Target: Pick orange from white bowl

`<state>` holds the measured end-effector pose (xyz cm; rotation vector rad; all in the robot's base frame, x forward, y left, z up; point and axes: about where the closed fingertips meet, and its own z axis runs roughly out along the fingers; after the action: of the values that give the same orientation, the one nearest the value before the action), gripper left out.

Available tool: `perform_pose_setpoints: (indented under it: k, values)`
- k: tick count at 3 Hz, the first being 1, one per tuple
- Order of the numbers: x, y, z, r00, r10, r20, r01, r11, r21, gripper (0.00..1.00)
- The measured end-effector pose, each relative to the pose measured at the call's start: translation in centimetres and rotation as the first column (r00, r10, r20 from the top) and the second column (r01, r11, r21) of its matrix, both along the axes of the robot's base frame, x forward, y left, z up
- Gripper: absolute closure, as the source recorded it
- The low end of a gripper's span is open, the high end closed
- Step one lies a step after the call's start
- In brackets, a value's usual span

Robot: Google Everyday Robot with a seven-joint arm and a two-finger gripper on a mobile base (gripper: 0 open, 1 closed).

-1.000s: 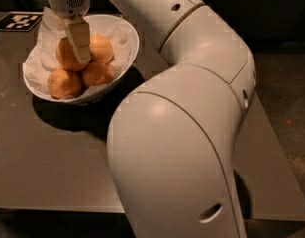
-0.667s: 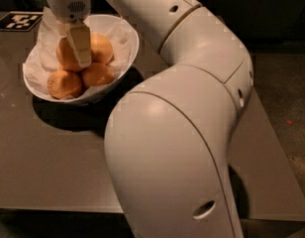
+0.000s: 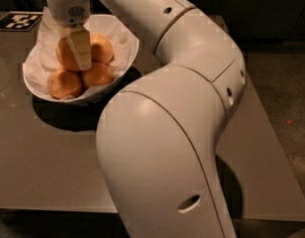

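Note:
The white bowl (image 3: 124,38) stands at the back left of the table, lined with crumpled white paper. Several oranges lie in it: one at the front left (image 3: 64,85), one at the front right (image 3: 97,75), one at the back right (image 3: 103,46) and one at the back left (image 3: 64,54). My gripper (image 3: 75,52) reaches down into the bowl from above, right at the back-left orange and between the two back oranges. Its far side is hidden behind the orange and the wrist.
My large white arm (image 3: 172,133) crosses the middle and right of the view and hides much of the grey table (image 3: 38,157). A black-and-white marker tag (image 3: 19,21) lies at the table's back left corner. Dark floor lies to the right.
The gripper has sunk slightly deeper among the oranges. The bowl and the oranges have stayed in place.

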<state>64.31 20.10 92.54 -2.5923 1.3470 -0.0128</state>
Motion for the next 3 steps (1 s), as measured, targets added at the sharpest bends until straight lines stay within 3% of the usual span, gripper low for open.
perform_pose_setpoints:
  k: [1,3]
  values:
    - [0.11,0.16,-0.55,0.9998,0.017,-0.004,-0.017,1.0,-0.006,0.42]
    - [-0.01,0.25,-0.8,0.9993,0.036,0.007,-0.036,0.999,-0.02,0.89]
